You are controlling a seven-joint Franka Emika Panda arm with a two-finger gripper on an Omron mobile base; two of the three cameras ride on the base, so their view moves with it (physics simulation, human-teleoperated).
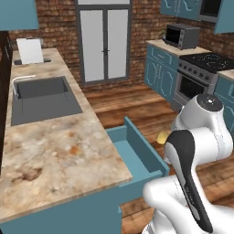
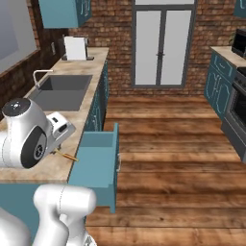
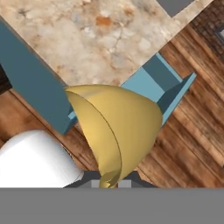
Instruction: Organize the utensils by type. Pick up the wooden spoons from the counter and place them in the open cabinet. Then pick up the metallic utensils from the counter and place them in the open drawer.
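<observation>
Held the utensil [image 3: 118,131] in the gripper [image 3: 109,183], with the fingers very narrow and pinched on its thin stem, just below the yellow rounded end. Appeared very large in the hand view, because so close to the camera. Hung above the open drawer [image 3: 144,81], just beside the edge of the counter [image 3: 87,35]; touched neither of them. Showed also in the left base view as a small yellow spot [image 1: 162,136] next to the arm, over the floor side of the drawer [image 1: 137,157].

Judged light and stiff, with a thin and smooth metal stem, so probably slippery and easy to turn between the pads. Seemed better taken at the stem near the yellow end, as here, than at the far tip, where the end's weight could swing it. Looked not fragile, so a short drop into the drawer seemed harmless. Could not tell the stem's full length, as the yellow end hid it.
</observation>
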